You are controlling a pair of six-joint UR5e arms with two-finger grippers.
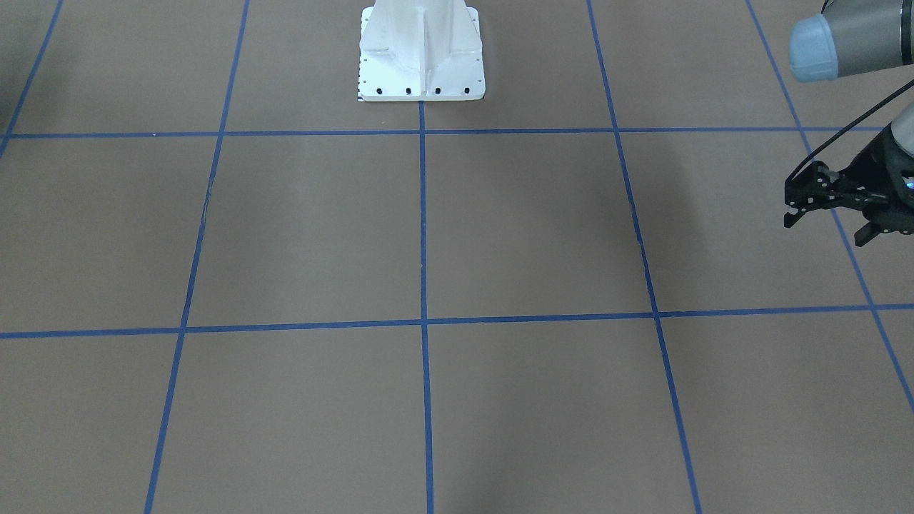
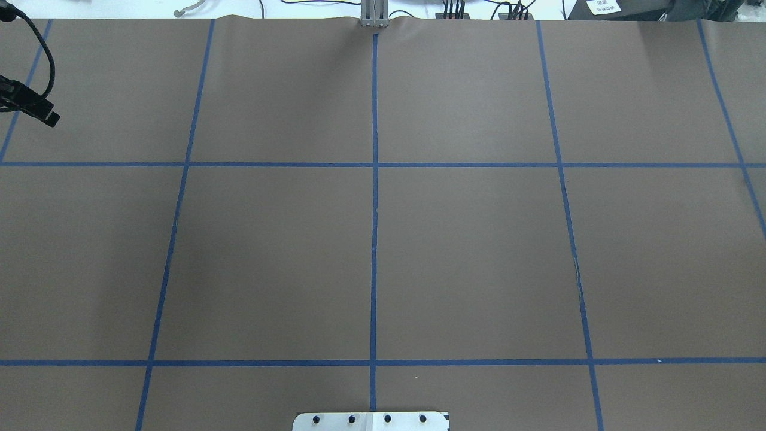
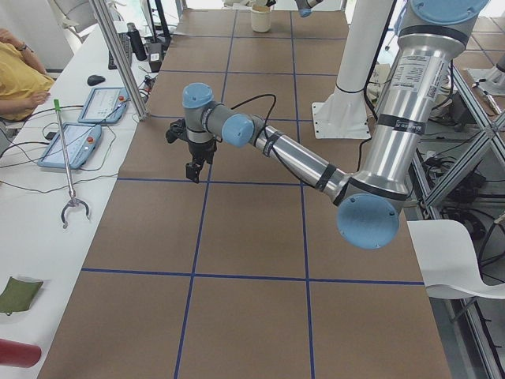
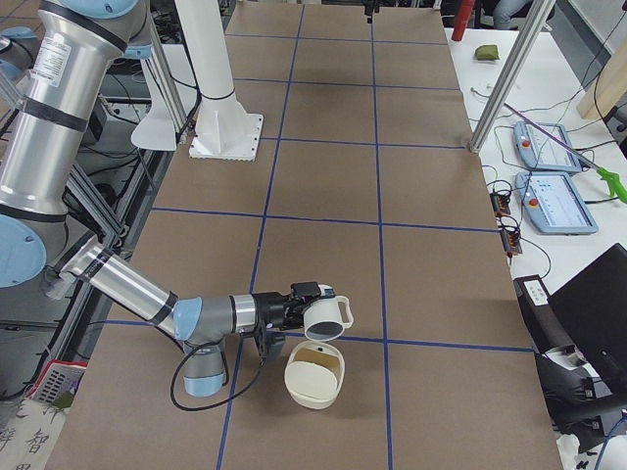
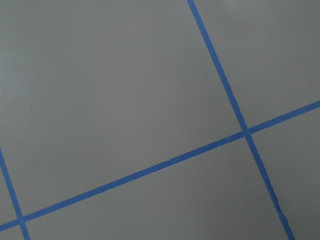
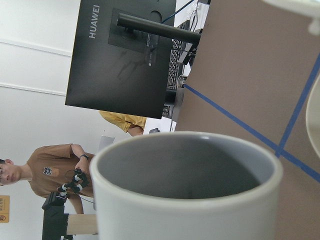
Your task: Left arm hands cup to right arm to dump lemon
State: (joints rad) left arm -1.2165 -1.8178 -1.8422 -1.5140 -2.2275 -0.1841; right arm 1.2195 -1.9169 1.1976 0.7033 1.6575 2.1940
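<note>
The cup (image 4: 328, 315), white outside and grey inside, lies tipped on its side at the tip of the right arm's (image 4: 127, 284) claw (image 4: 304, 308), just above a cream bowl (image 4: 313, 384) on the brown, blue-taped tabletop (image 1: 535, 228); that claw is clamped on it. The left arm's (image 3: 300, 158) claw (image 1: 825, 230) hangs over the tabletop's other end, fingers apart. Behind the cup's rim, the right wrist view shows a black monitor (image 6: 125, 65) lettered "HUAWEI".
</note>
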